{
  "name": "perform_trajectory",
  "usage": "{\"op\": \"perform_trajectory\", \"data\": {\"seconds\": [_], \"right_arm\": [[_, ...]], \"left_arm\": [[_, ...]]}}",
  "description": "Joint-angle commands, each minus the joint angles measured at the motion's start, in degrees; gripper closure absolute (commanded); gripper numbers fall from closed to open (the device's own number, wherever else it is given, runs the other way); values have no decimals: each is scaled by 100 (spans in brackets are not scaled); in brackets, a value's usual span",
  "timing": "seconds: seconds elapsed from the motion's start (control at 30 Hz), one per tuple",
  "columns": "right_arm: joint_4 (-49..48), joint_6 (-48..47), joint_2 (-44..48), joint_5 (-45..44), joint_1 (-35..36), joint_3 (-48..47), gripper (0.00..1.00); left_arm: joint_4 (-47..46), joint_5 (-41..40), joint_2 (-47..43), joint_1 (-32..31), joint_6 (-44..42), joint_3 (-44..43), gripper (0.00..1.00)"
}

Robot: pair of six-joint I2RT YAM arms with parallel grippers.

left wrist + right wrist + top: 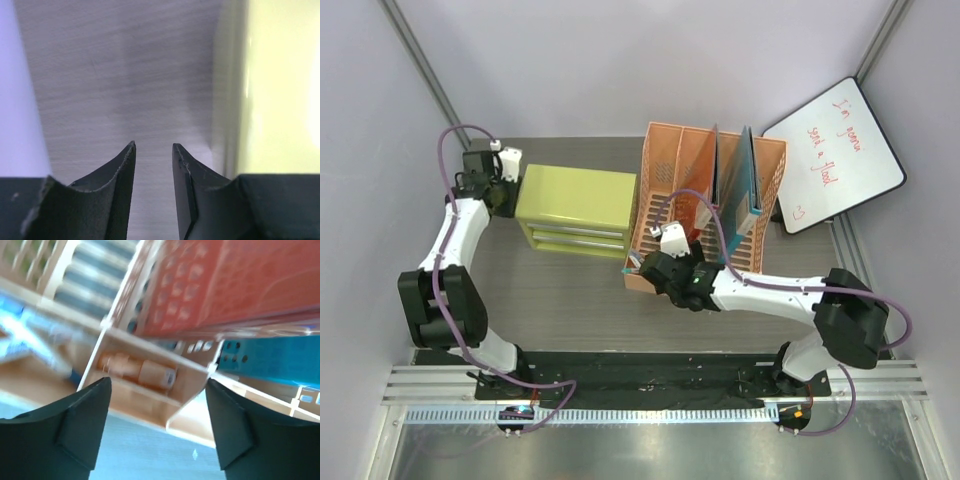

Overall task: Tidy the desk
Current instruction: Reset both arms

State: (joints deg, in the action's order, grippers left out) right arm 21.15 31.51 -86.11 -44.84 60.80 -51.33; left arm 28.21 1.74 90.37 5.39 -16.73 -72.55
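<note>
Right gripper point(157, 385): wide, empty, above small tube point(142, 372) in front tray point(135, 399) of rack point(665, 170); best lifted straight, clearing rim. Left gripper point(153, 146): narrow, empty.

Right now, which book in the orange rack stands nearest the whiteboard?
The teal book, furthest right and closest to the whiteboard; the red book stands further left, nearer the green drawers.

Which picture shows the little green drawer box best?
The top view: the whole green drawer cabinet shows there, top and drawer fronts. The left wrist view catches only a blurred green side at its right edge. The right wrist view misses it.
</note>
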Motion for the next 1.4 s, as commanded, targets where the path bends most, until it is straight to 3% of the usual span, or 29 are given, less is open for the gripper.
{"op": "perform_trajectory", "data": {"seconds": [0.0, 0.2, 0.37, 0.4, 0.57, 0.77, 1.37], "right_arm": [[781, -425, 549, 1557, 293, -963, 17], [1656, -557, 2008, 846, -84, -2450, 17], [2093, -874, 2090, 1142, -1524, -3381, 14], [2234, -900, 1889, 1135, -1562, -3505, 13], [2946, -559, 1746, 1294, -1536, -3482, 8], [3071, -478, 2606, 1372, -1518, -2997, 0], [3361, -690, 2713, 1531, -1518, -3638, 0]], "left_arm": [[949, 1250, -379, -83, 337, 215, 62], [959, 1268, -835, 313, 232, 575, 54], [1572, 1733, -1065, 507, 319, 120, 29], [1704, 1855, -1117, 507, 354, -108, 28], [2644, 2575, -1959, 481, 583, -453, 30], [3129, 2560, -2980, -239, 873, -189, 33], [3297, 2577, -2884, -319, 1251, -866, 34]]}}
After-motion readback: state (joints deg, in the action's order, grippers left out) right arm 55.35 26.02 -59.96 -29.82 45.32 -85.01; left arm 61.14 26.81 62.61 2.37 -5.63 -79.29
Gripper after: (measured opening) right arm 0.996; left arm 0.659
